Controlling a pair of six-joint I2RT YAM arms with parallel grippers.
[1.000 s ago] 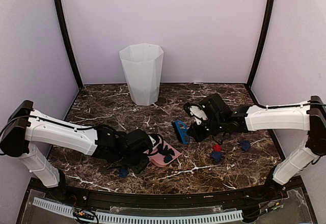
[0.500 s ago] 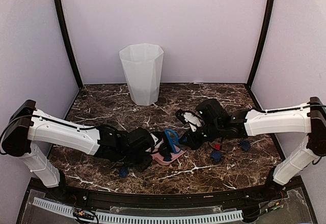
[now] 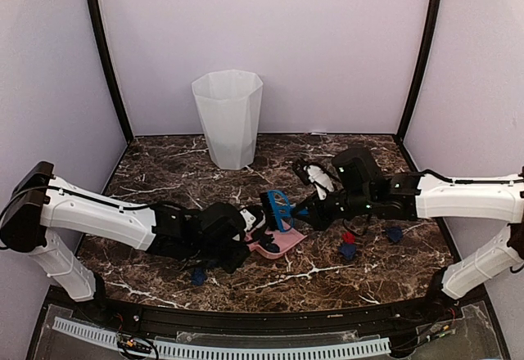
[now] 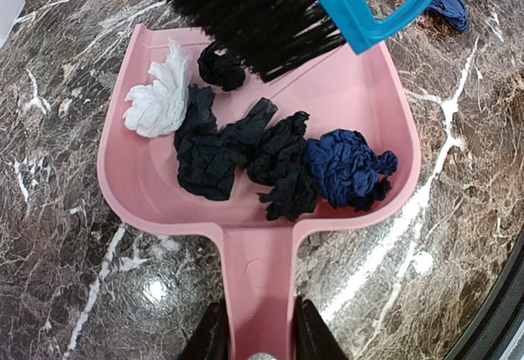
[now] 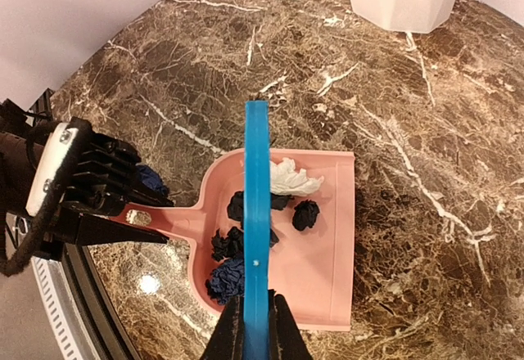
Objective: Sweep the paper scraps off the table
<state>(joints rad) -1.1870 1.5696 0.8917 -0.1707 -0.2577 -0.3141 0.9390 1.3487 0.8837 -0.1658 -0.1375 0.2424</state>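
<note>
Several crumpled black, navy and white paper scraps [image 4: 282,164] fill the dustpan [image 4: 139,188].

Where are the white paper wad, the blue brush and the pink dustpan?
white paper wad [image 4: 157,98], left wrist view, middle of the wad.
blue brush [image 5: 256,204], right wrist view, middle of its blue back.
pink dustpan [image 4: 257,270], left wrist view, top of its handle.

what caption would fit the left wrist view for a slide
Left gripper holds the pink dustpan, loaded with paper scraps, with the blue brush over its mouth.
</note>
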